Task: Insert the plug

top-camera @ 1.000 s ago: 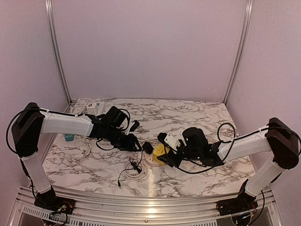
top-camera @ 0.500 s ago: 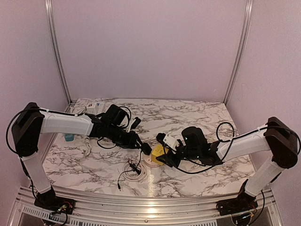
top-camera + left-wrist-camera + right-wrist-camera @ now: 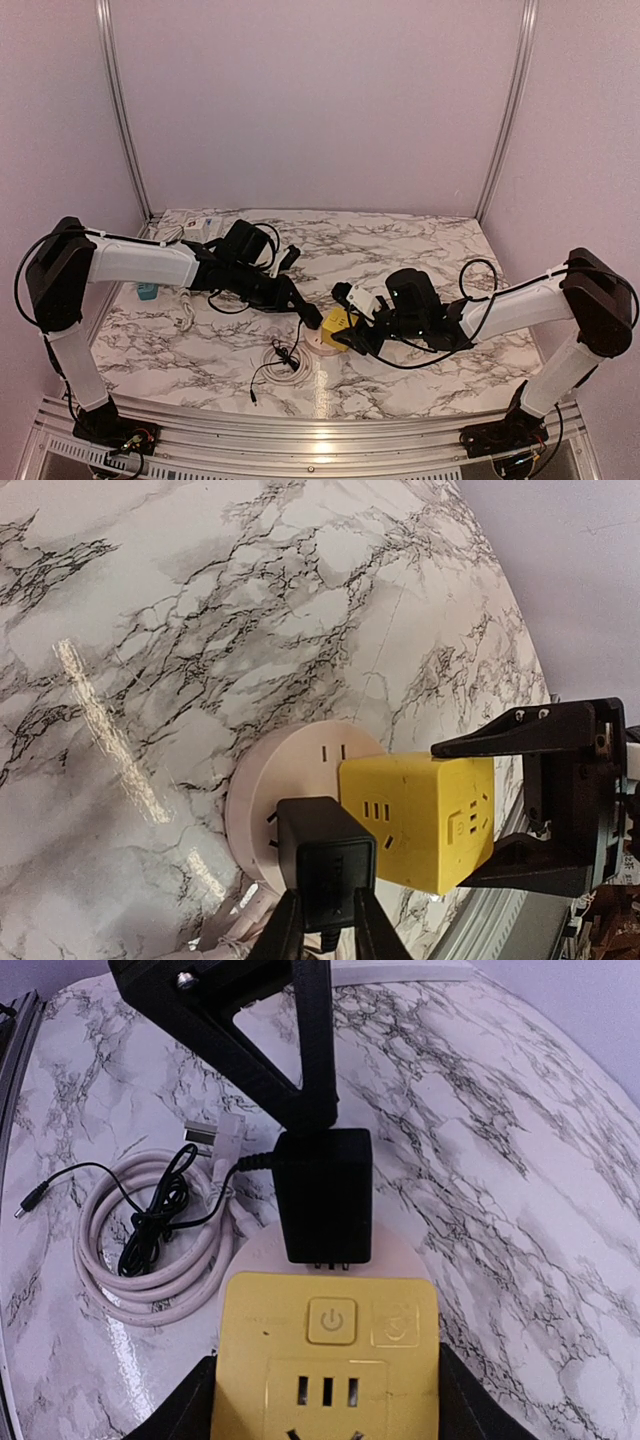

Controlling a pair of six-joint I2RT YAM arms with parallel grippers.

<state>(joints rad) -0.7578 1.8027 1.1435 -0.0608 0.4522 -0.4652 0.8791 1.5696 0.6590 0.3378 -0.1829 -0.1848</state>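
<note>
Black plug (image 3: 308,317) is right beside the yellow socket cube (image 3: 336,324), as it was a second ago.

The plug is pinched between the fingers of the left gripper (image 3: 324,925) and sticks out toward 12 o'clock in the left wrist view. The cube is clamped on two sides by the right gripper (image 3: 327,1410), and in that view the plug lies at its 12 o'clock, prongs at the cube's edge. It is judged that insertion is near; whether the prongs are seated cannot be told.
</note>
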